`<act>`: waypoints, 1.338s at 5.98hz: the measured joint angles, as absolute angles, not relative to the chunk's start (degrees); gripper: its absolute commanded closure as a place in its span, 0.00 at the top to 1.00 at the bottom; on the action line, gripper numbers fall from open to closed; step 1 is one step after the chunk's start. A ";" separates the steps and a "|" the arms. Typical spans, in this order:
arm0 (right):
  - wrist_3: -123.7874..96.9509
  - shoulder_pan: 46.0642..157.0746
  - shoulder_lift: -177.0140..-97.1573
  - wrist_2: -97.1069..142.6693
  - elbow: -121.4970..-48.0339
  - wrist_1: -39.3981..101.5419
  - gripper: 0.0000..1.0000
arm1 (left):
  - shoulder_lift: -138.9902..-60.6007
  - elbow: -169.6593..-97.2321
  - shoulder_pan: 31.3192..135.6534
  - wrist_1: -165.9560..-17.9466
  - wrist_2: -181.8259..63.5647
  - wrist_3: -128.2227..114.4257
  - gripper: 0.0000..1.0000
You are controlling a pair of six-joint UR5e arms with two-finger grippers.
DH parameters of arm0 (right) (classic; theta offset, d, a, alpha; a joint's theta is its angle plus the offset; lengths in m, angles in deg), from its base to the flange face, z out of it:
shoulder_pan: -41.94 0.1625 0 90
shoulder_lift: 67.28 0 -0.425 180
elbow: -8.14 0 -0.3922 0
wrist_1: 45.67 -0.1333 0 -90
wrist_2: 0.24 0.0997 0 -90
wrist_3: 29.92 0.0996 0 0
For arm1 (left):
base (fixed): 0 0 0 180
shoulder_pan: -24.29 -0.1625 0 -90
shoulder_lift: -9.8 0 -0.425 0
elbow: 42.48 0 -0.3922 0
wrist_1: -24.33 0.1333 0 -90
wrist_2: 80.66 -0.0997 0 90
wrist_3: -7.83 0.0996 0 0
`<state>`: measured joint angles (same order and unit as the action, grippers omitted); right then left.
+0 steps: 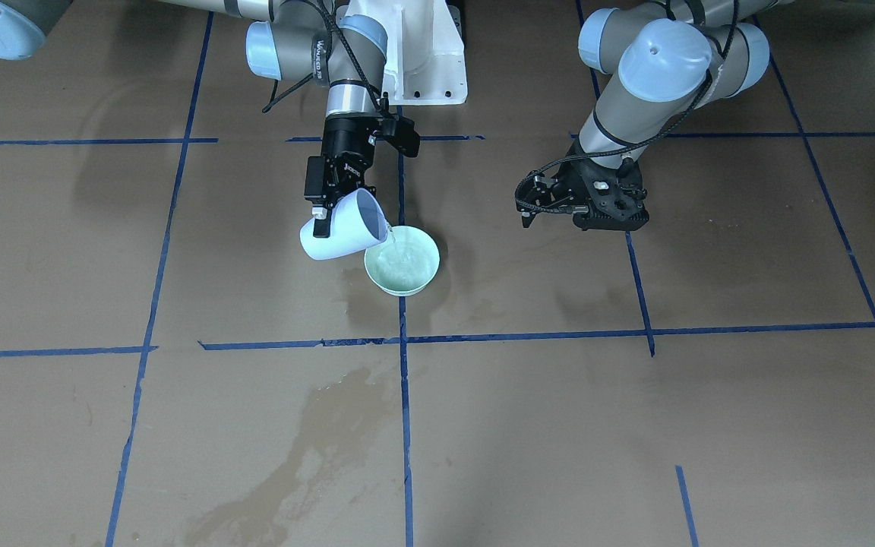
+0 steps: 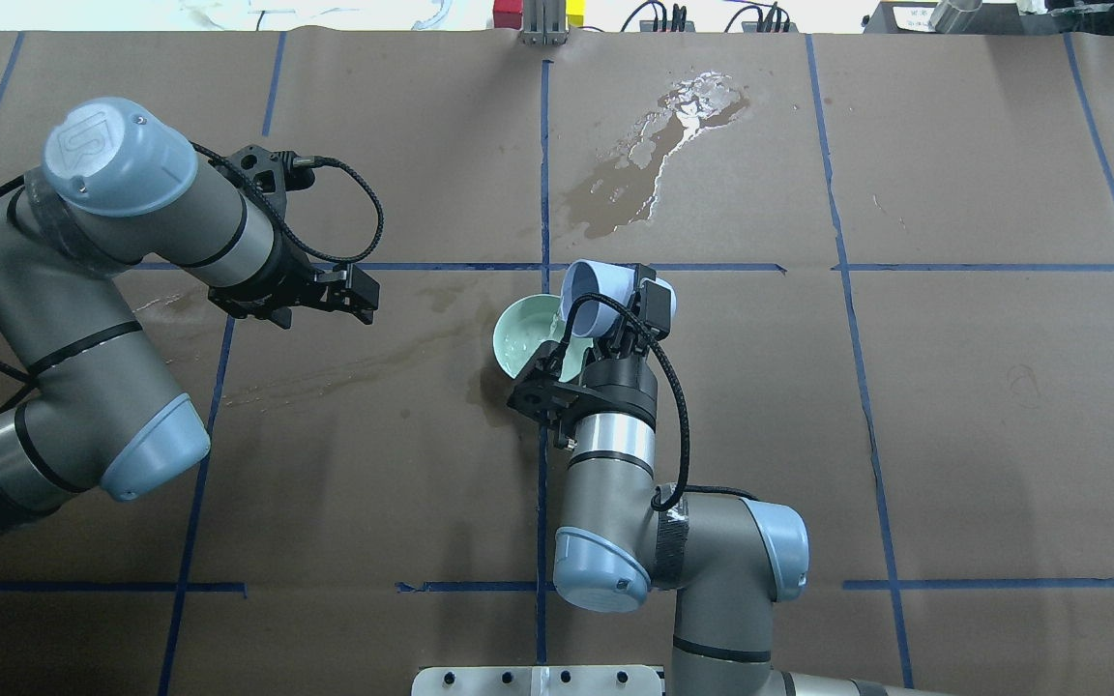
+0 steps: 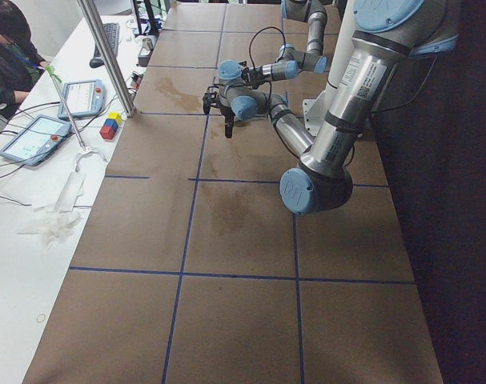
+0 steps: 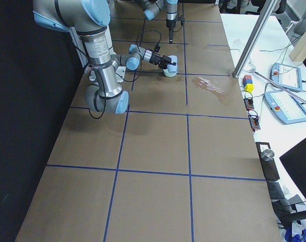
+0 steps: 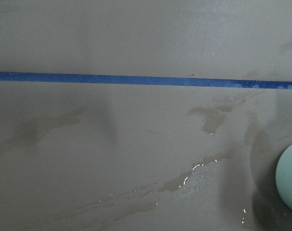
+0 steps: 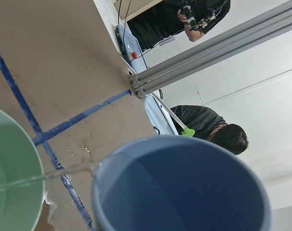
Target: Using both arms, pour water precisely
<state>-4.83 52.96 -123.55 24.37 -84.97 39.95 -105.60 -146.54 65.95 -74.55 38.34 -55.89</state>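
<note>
Right gripper point(image 1: 330, 216) clamps the cup point(image 1: 337, 241), tipped so water point(image 1: 392, 239) streams into the bowl point(image 1: 407, 287) just below; left gripper's point(image 2: 362, 292) open and empty.

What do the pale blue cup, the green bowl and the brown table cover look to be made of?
The cup looks like plastic: smooth matte wall, even colour. The bowl likewise, with a soft sheen. The table cover is probably kraft paper: matte, and spills have soaked in as dark blotches.

A left arm point(image 2: 83, 319) and a right arm point(image 2: 610, 474) made two; there were also one blue cup point(image 1: 335, 232), one green bowl point(image 1: 401, 289), two tablets point(image 4: 286, 108) on the white bench point(image 4: 294, 146), and two people point(image 6: 203, 122).
</note>
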 measured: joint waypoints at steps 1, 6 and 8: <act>-4.65 53.03 -123.54 24.46 -85.07 39.88 0.01 | -105.60 -146.54 65.95 -74.55 38.34 -55.89 1.00; -4.49 53.28 -123.27 24.57 -85.20 39.84 0.02 | -105.63 -146.60 65.95 -74.55 38.34 -56.04 1.00; -3.53 53.55 -123.32 25.03 -85.33 38.60 0.00 | -105.68 -146.62 65.93 -74.55 38.34 -56.06 1.00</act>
